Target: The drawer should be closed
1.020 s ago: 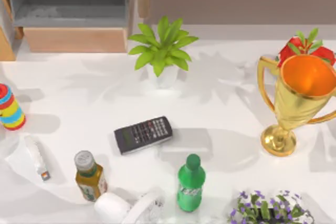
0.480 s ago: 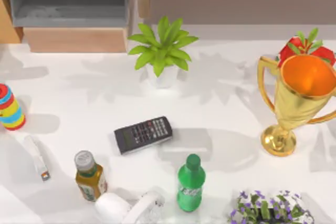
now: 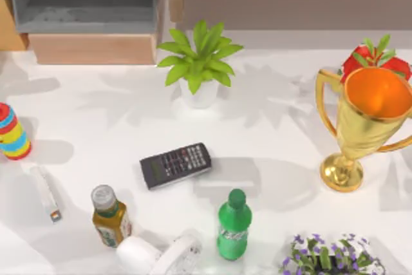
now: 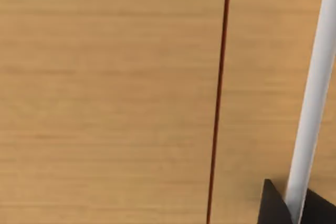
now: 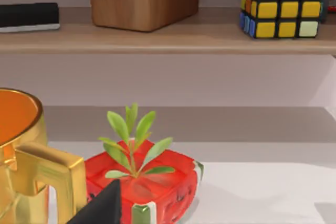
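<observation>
Left pincer (image 4: 294, 205) close against tan wood, drawer (image 3: 90, 48) open, grip state unclear.

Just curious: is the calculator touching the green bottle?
Apart. The top view shows bare white table between the calculator and the green bottle.

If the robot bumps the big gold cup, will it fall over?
Probably yes. The gold trophy is tall, with a wide bowl over a thin stem and small round foot, so it looks top-heavy. Being rigid metal-like, it would likely topple whole rather than bend.
</observation>
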Robot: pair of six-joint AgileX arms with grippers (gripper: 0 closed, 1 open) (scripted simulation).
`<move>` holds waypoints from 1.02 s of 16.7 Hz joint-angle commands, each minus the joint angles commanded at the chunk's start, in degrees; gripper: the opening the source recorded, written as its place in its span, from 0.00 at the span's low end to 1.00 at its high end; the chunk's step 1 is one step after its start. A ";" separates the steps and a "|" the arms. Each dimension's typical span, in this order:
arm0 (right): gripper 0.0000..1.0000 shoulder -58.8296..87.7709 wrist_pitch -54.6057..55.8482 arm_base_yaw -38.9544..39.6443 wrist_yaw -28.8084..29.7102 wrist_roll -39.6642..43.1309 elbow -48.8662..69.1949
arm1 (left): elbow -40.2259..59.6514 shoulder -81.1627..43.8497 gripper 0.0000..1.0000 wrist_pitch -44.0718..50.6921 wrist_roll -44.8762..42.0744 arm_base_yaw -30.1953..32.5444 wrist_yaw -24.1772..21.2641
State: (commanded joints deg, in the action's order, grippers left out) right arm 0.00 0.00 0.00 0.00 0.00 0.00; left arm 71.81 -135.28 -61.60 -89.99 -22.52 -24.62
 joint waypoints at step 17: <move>1.00 0.00 0.00 0.00 0.00 0.00 0.00 | 0.00 0.00 1.00 0.00 0.00 0.00 0.00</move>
